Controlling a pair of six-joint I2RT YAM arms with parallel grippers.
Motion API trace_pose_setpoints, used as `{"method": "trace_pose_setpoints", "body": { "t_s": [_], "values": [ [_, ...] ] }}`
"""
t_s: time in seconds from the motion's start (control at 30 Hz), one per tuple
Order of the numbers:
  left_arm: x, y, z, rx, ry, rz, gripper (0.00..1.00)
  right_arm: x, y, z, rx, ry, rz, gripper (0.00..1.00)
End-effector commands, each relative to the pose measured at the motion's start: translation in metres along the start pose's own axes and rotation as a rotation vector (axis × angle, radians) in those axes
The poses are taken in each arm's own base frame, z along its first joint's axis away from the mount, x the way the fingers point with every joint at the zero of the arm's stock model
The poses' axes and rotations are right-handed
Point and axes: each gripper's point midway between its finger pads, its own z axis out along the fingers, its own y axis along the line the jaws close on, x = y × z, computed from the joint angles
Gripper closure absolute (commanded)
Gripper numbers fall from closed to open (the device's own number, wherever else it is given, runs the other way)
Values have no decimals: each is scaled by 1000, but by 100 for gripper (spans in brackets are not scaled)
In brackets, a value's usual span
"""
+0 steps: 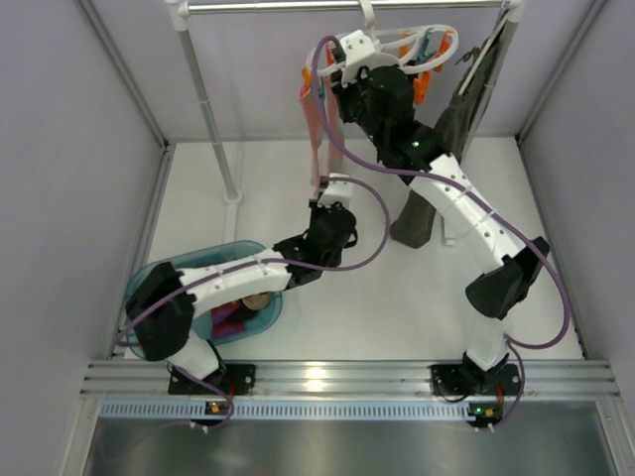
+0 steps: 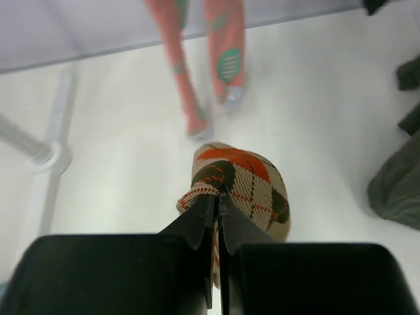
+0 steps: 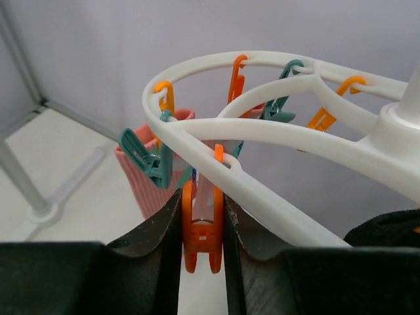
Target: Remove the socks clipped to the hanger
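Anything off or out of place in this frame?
Only the olive garment: it hangs so low that its end seems to bunch on the table. The rest looks normal: left claw shut on an argyle sock, right claw pinching an orange clip on the white hanger.

A robot lab cell: plain grey walls (image 1: 60, 149), aluminium mounting rail (image 1: 347, 377), white tabletop (image 1: 397, 307).
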Motion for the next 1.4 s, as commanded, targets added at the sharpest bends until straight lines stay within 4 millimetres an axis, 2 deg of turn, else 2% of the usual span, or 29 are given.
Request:
{"method": "trace_pose_setpoints", "body": {
  "t_s": [0.0,0.07,0.1,0.17,0.2,0.27,0.3,0.33,0.4,0.43,0.5,0.53,0.57,0.6,0.63,0.67,0.7,0.73,0.8,0.9,0.97,1.0,1.1,1.13,1.2,1.23,1.27,1.3,1.37],
  "values": [
    [-31,70,-39,-181,5,-151,100,-25,29,-25,-315,-79,143,77],
    [-32,103,-52,-246,21,-224,100,-19,24,-26,-357,-74,182,66],
    [-21,118,-60,-269,60,-190,100,-22,26,-31,-395,-80,189,47],
    [-20,148,-76,-294,65,-269,100,-14,27,-35,-430,-62,177,34],
    [-18,158,-82,-306,72,-281,100,-17,34,-44,-495,-72,166,22],
    [-10,187,-99,-337,99,-295,100,-7,43,-53,-570,-48,146,11],
    [-6,197,-104,-352,113,-302,100,-12,50,-67,-639,-61,141,4],
    [7,215,-112,-391,160,-278,100,-3,54,-72,-670,-45,139,0],
    [18,236,-126,-422,180,-311,100,-11,57,-90,-723,-77,137,1],
    [28,247,-134,-458,207,-327,100,-2,60,-93,-735,-60,143,1],
    [38,243,-142,-405,227,-373,100,-11,57,-106,-742,-92,147,1],
    [42,239,-143,-390,237,-410,100,-4,60,-109,-752,-81,155,1],
    [52,242,-149,-404,268,-411,97,-3,59,-111,-751,-82,162,1],
    [62,244,-151,-420,283,-415,88,-12,58,-120,-760,-111,168,1],
    [70,245,-153,-433,297,-429,76,-7,59,-121,-765,-100,176,1],
    [79,244,-155,-434,322,-428,37,-6,59,-124,-769,-100,181,1],
    [84,243,-156,-434,332,-435,23,-6,59,-131,-775,-104,183,1],
    [84,241,-156,-426,335,-449,2,-6,59,-134,-776,-107,182,1],
    [79,234,-156,-391,343,-478,1,-10,52,-141,-746,-117,181,1],
    [53,222,-151,-326,320,-525,1,-8,43,-154,-711,-110,197,1],
    [30,202,-140,-213,296,-477,1,3,39,-159,-691,-90,207,1],
    [-1,176,-125,-90,205,-513,1,9,37,-169,-683,-77,245,1],
    [-27,113,-100,232,119,-363,2,18,34,-191,-682,-89,278,1],
    [-60,92,-93,352,-14,-330,1,19,34,-198,-690,-98,283,0],
    [-73,72,-67,380,-88,-266,1,23,38,-219,-728,-120,295,1],
    [-88,69,-57,374,-145,-250,1,23,39,-227,-742,-129,295,1],
    [-92,60,-47,401,-149,-236,1,18,38,-242,-755,-156,287,1],
    [-92,60,-22,402,-139,-223,1,27,40,-247,-756,-140,292,1],
    [-101,48,0,499,-159,-229,1,24,36,-263,-749,-172,285,1]
  ]
}}
